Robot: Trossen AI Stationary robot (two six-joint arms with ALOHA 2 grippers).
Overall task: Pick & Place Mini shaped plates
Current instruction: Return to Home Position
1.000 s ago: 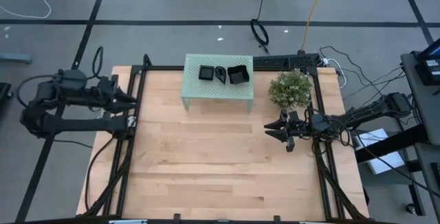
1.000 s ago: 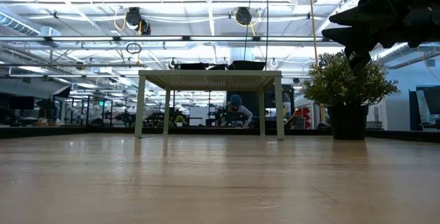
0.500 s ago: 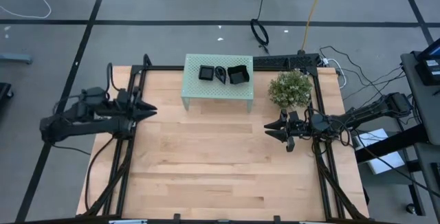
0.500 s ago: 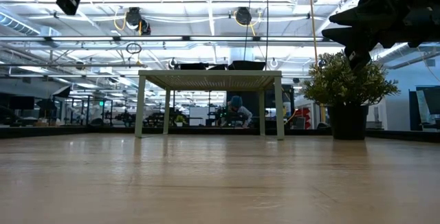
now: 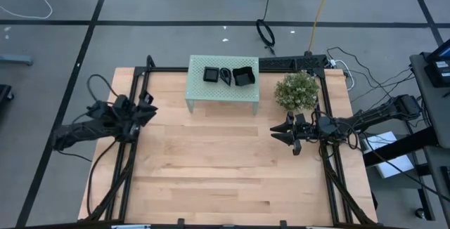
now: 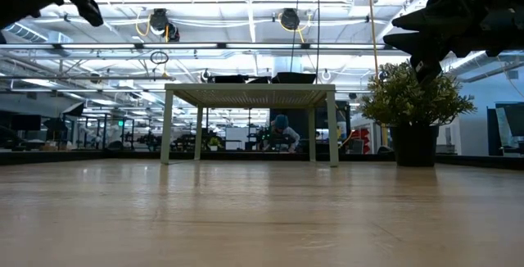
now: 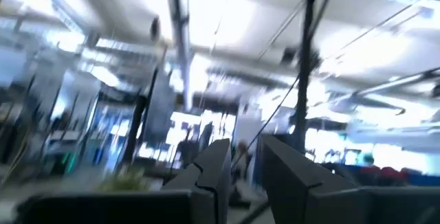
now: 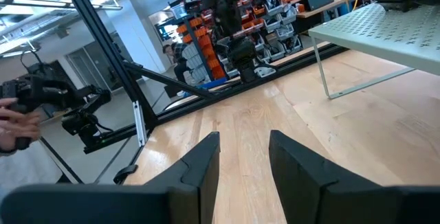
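Note:
Three glossy black mini plates rest on top of the mint-green perforated stand [image 5: 222,88] at the table's far side: a square one [image 5: 211,74], a teardrop [image 5: 225,75] and a curved-rim square [image 5: 244,76]. In the low view they are dark shapes [image 6: 293,77] on the stand's top. My left gripper [image 5: 150,108] hangs open over the table's left edge, pointing toward the far right and tipped upward; its wrist view [image 7: 242,159] shows the ceiling and the room beyond. My right gripper [image 5: 275,132] is open in the air near the right edge, pointing left [image 8: 244,148].
A bushy green plant [image 5: 297,90] in a dark pot stands on the table just beyond my right gripper, right of the stand. Black frame rails [image 5: 133,152] run along the table's sides. The bare wood [image 5: 211,159] spans the middle and near part. A person [image 6: 281,132] shows far behind the stand.
My left arm has swung from beyond the far-left corner toward the near side. Its gripper moved right to the table's left edge, turned toward the far right and tipped up. It now shows in the low view's upper left corner. My right arm and the plates kept still.

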